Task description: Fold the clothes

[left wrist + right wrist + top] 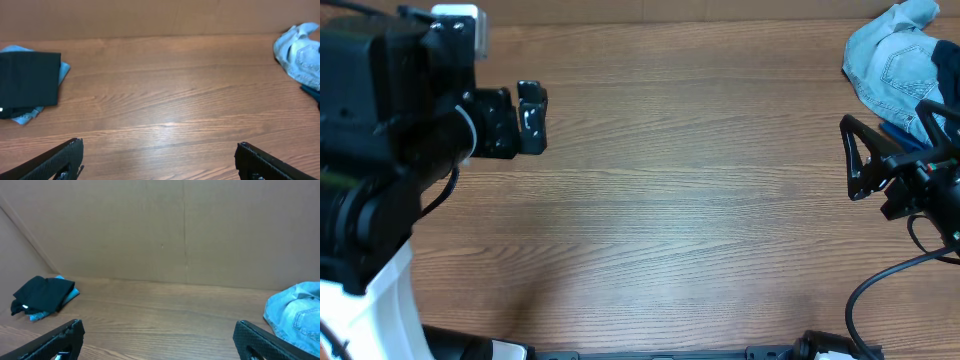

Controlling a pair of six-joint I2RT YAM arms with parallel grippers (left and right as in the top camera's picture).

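Observation:
A folded black T-shirt [30, 80] lies on a light-blue piece [63, 71] at the table's far left. It also shows in the right wrist view [42, 294], but the left arm hides it in the overhead view. A crumpled light-blue denim pile [892, 60] lies at the back right corner and also shows in both wrist views [300, 57] [295, 312]. A royal-blue garment edge [903, 134] shows beside it. My left gripper [532, 118] [157, 150] is open and empty above bare wood. My right gripper [851, 160] [157, 330] is open and empty, just in front of the denim.
The wooden table [690, 220] stretches between the two grippers. A brown cardboard wall [185, 230] stands along the back edge. Black cables [880, 280] hang by the right arm near the front edge.

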